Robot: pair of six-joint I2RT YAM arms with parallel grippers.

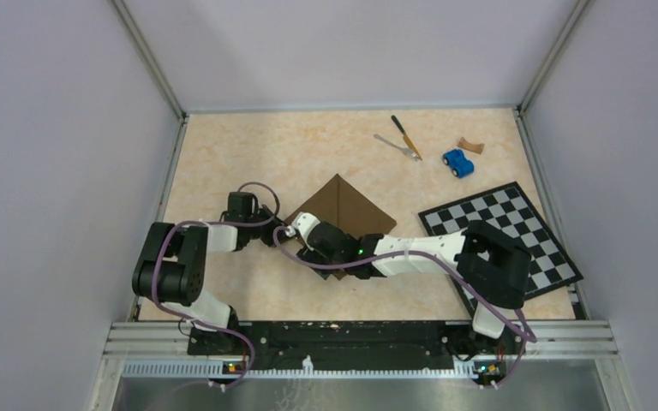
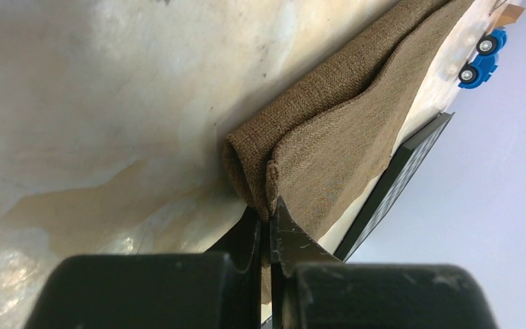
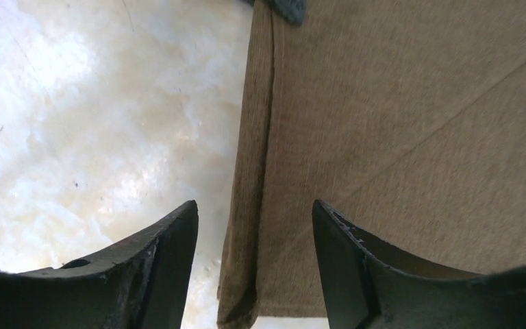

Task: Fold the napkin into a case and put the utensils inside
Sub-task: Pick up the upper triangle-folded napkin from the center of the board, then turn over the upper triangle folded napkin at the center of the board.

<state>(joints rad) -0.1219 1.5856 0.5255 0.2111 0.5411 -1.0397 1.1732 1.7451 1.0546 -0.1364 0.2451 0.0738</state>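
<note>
The dark brown napkin [image 1: 343, 208] lies spread out in a diamond shape at the table's middle. In the left wrist view, my left gripper [image 2: 270, 210] is shut on the napkin's [image 2: 335, 137] doubled-over left corner. In the overhead view that gripper [image 1: 278, 235] sits at the cloth's left tip. My right gripper [image 1: 307, 250] hangs over the cloth's near-left edge. It [image 3: 255, 226] is open, its fingers astride the napkin's [image 3: 397, 137] folded edge with nothing pinched. The knife [image 1: 406, 137], with a black handle, and the silver fork [image 1: 397, 146] lie together at the far side.
A blue toy car [image 1: 457, 162] and a small brown piece [image 1: 470, 146] rest at the far right. The black-and-white checkered board [image 1: 514, 224] lies on the right, under my right arm. Metal frame posts and grey walls bound the table.
</note>
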